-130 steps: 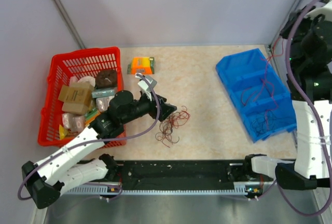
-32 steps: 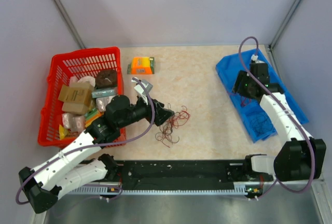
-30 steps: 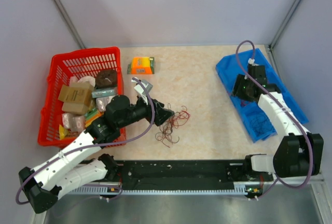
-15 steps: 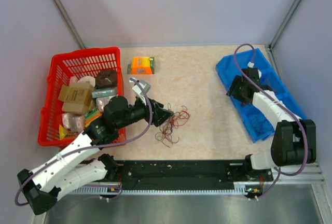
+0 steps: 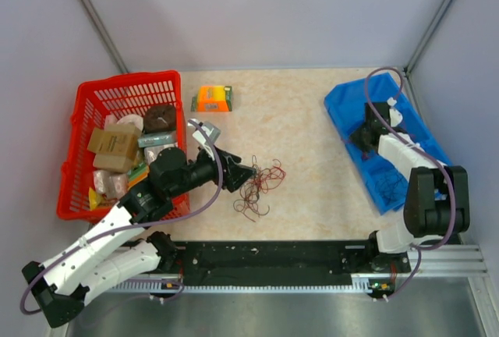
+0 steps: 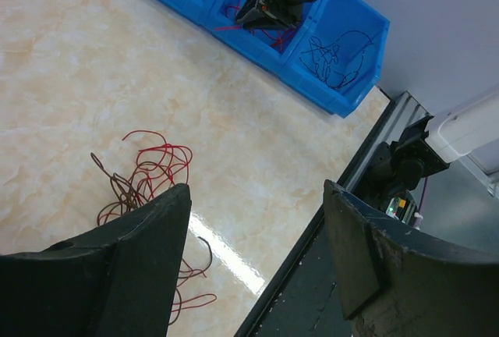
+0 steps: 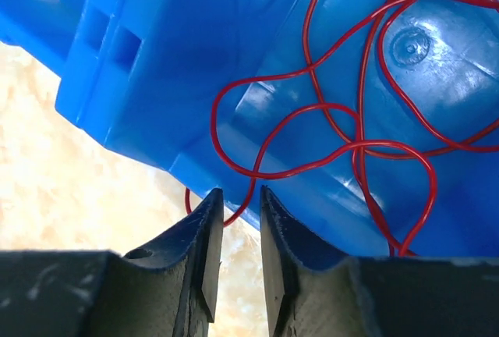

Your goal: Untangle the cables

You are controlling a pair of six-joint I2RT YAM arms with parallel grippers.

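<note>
Tucking its elbow in since a second ago, right gripper [image 7: 240,198] is narrowing at red cable [image 7: 359,147] in 3 o'clock blue bin [image 7: 156,79], hold unclear; left gripper [image 6: 256,196] is hovering wide-open, empty, beside cables [image 5: 257,185].

cables [image 6: 152,167] partly hidden behind left hand [image 6: 256,190], red wire [image 7: 360,148] cropped at frame edge, right hand [image 7: 236,206] grip unclear

The counter [image 6: 86,64] has a smooth, glossy, stone-patterned surface that mirrors the light, the blue bin [image 7: 156,64] is shiny moulded plastic, the cables [image 6: 148,177] are thin wires in sleek red and dark sheathing, and the left claw [image 6: 253,224] is matt black plastic.
</note>
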